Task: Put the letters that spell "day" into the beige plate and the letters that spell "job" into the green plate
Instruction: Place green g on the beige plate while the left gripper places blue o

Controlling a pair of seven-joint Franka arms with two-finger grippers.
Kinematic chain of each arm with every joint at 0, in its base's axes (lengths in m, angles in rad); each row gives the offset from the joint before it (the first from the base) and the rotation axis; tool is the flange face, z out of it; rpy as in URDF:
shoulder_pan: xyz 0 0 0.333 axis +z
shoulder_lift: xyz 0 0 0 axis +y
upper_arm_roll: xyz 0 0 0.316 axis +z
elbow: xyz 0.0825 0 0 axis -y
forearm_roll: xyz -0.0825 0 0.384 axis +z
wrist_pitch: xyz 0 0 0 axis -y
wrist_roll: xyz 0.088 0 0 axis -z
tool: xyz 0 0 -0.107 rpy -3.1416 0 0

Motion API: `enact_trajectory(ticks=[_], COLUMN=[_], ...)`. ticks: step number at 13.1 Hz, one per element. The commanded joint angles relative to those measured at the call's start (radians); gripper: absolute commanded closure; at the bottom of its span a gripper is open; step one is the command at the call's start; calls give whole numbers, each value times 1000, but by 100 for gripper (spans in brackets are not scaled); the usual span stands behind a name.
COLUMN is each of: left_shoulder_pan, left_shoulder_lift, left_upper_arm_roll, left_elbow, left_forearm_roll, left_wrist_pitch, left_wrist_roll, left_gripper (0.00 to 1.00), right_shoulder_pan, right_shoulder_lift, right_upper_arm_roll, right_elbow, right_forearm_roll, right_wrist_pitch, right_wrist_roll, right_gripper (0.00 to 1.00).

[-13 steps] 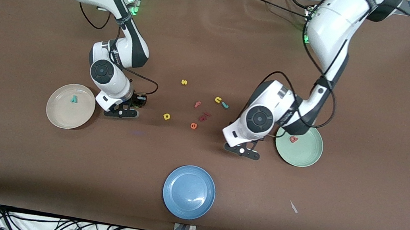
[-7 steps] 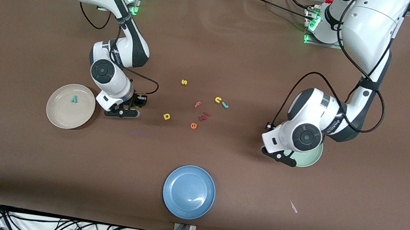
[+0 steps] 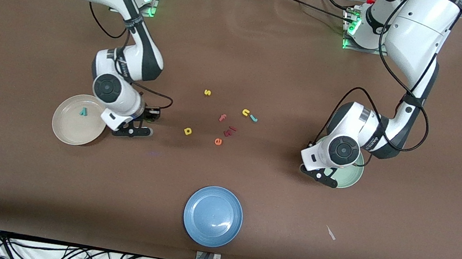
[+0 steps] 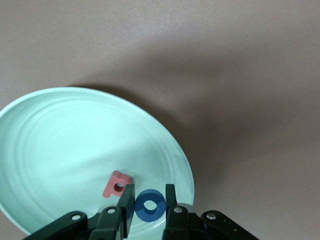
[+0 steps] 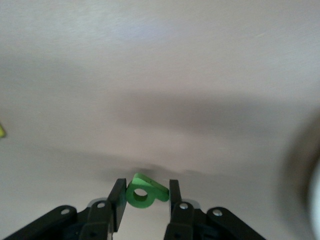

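Shifted toward beige plate, green "a" sits between right jaws.

No printed text, label or brand could be read; only the small loose foam letter shapes lay on the brown table.

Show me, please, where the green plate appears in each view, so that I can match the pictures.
Front view: the green plate lies toward the left arm's end of the table, mostly hidden under that arm's wrist.
Left wrist view: the plate takes up much of the picture, with a pink letter in it.
Right wrist view: not in it.
Shared landmark: the left gripper, over the plate's rim, holding a blue ring.
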Motion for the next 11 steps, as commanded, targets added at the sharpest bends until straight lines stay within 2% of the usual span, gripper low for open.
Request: enact_trajectory(ticks=[1,3,6,8,9,10,11], left_shoulder_pan=[1,-1,-2,-4,-4,-8,-10], left_shoulder_lift=[0,-5,-11,-28,-38,-45,-45], left_upper_arm_roll=[-7,-7,-10,-49,-69,-94,-121], left_elbow=[0,1,15,17,15,15,15], left_forearm_roll=[31,26,17,11,-3,-8,-8], left_wrist_pitch=[14,11,1,-2,-5,-12,-25], left_wrist_roll=[10,6,-6,-22,-89,-177,-279], left_gripper=[0,0,0,0,0,0,0], right_shoulder_pan=[-5,-7,-10,-42,-66,-80,-85], right_shoulder_lift=[-57,-71,-71,-58,-42,-36,-28], right_upper_arm_roll=[-87,-151,-208,-231,-230,-230,-228], right_elbow=[-5,-31,-40,-43,-42,-40,-37], right_forearm_roll=[-7,0,0,8,13,16,35], right_wrist_pitch=[-93,-89,-86,-64,-52,-53,-60], right_wrist_roll=[-197,-326,-458,-538,-561,-561,-555], right_gripper=[75,75,75,75,66,22,0])
